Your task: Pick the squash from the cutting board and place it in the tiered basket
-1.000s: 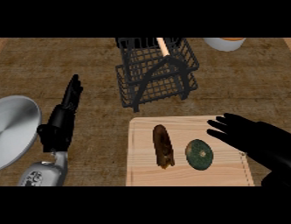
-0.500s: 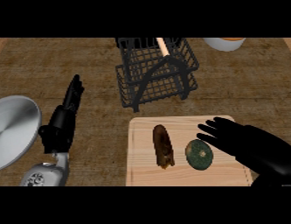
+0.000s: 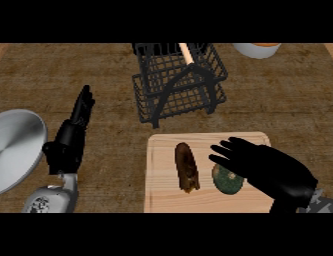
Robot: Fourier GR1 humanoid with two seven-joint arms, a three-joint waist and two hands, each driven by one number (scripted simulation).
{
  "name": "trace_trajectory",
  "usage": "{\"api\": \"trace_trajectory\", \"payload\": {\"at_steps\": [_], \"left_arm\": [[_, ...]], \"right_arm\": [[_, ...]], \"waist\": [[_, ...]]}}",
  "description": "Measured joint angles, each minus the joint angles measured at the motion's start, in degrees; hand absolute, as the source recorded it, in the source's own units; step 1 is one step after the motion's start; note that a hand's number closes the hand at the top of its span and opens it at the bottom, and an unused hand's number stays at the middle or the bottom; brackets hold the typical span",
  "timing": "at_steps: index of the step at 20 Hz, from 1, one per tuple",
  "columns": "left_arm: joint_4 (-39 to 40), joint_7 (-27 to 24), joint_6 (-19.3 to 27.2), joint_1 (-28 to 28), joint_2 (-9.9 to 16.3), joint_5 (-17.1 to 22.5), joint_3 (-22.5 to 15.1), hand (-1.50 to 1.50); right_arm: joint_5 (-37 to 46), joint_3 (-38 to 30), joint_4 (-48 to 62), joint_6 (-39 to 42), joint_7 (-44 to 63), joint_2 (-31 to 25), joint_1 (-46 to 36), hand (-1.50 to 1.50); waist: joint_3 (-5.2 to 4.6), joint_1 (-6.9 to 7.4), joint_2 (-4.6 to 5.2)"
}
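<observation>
No text, label, brand, number or sign could be read anywhere in the head view. Nothing legible was seen on the cutting board (image 3: 161, 195) beneath the fingers of the right hand (image 3: 272, 167), and nothing on the wire tiered basket (image 3: 178, 82) beyond those fingers. Faint dark marks were noted on the grey left forearm below the left hand (image 3: 67, 145), but they could not be made out.
</observation>
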Motion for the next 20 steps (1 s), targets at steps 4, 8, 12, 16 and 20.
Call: {"api": "trace_trajectory", "payload": {"at_steps": [4,8,12,16,20], "left_arm": [[-1.01,-0.37,-0.32,1.33,-0.62,-0.61,-0.14,0.0],[0.72,-1.27,-0.52,0.4,-1.12,-1.03,0.5,0.0],[0.3,-0.31,-1.15,-0.09,-1.38,-1.27,0.75,0.0],[-0.91,0.02,-1.55,0.76,-1.56,-1.5,0.93,0.0],[1.04,-1.33,-2.18,-0.27,-1.47,-0.95,2.34,0.0]], "right_arm": [[0.93,-0.47,0.73,-0.19,-0.63,0.47,0.31,-1.5],[2.17,-0.44,4.9,-3.01,-2.18,1.55,-0.12,-1.5],[3.18,0.11,5.08,-2.99,-2.45,2.5,0.45,-1.5],[3.99,0.18,6.71,-4.69,-3.05,3.58,1.37,-1.5],[4.59,0.24,9.11,-6.77,-4.4,4.21,2.18,-1.5]], "waist": [[0.01,-0.01,0.0],[0.01,0.0,0.02],[0.01,-0.03,0.02],[0.01,-0.01,0.0],[0.0,-0.06,0.01]]}}
